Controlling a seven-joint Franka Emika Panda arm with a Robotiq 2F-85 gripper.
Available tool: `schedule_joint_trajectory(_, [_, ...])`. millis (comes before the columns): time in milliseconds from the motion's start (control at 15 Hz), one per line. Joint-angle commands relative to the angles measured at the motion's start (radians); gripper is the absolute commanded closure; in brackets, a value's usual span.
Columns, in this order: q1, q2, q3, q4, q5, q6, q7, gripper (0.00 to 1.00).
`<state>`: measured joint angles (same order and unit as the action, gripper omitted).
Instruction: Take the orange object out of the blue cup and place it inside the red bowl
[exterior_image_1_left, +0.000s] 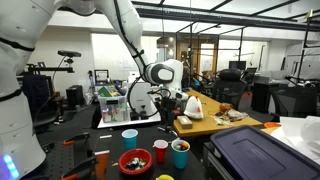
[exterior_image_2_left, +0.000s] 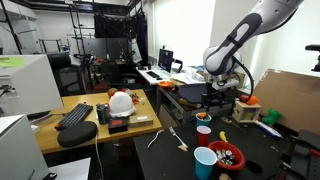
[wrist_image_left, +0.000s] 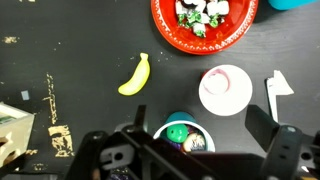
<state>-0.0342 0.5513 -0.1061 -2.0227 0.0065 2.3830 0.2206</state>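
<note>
Currently, your stock reads as follows.

Exterior view, by item:
- The gripper (exterior_image_1_left: 165, 100) is dark and hangs from the white arm well above the black tabletop (exterior_image_1_left: 105, 140). You have nothing in it.
- The blue cup (exterior_image_1_left: 180, 154) is smooth teal plastic and stands upright. The orange object (exterior_image_1_left: 180, 145) shows as a small warm blob at its mouth.
- Just beside the blue cup is a small red cup (exterior_image_1_left: 160, 151).
- Next comes the red bowl (exterior_image_1_left: 135, 161), round and shallow, its contents a speckled jumble.
- Behind the bowl is a paler light-blue cup (exterior_image_1_left: 130, 137).

Exterior view from the other side:
- The gripper (exterior_image_2_left: 215, 98) hangs over the blue cup (exterior_image_2_left: 204, 119), apart from it.
- The red cup (exterior_image_2_left: 204, 131) is nearer the camera.
- The light-blue cup (exterior_image_2_left: 204, 162) and the red bowl (exterior_image_2_left: 229, 158) are nearest.
- The orange object shows at the blue cup's mouth here.
- Only this view shows a wooden desk (exterior_image_2_left: 140, 127) with a black keyboard (exterior_image_2_left: 75, 115).

Wrist view, looking straight down:
- Your jaws are spread to their widest, with one dark fingertip (wrist_image_left: 276, 88) at the right and nothing between them.
- The blue cup (wrist_image_left: 185, 133) sits at the lower edge, partly hidden by the gripper body. A round green piece is inside it, and no orange can be told apart here.
- The red cup (wrist_image_left: 224, 90) is a plain circle with a pale inside.
- The red bowl (wrist_image_left: 160, 30) has a glossy rim and holds white, dark and green bits.
- This view shows a yellow crescent, banana-shaped (wrist_image_left: 135, 75), lying flat on the scuffed matte surface.
</note>
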Motion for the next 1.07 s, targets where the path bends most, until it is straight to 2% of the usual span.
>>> schedule_joint_trajectory(0, [-0.008, 0.065, 0.003, 0.080, -0.065, -0.050, -0.127, 0.00])
schedule_joint_trajectory(267, [-0.008, 0.125, 0.006, 0.181, -0.147, -0.068, -0.241, 0.00])
schedule_joint_trajectory(467, [-0.026, 0.173, 0.023, 0.278, -0.152, -0.092, -0.319, 0.00])
schedule_joint_trajectory(1000, [-0.142, 0.340, 0.088, 0.618, -0.102, -0.325, -0.567, 0.00])
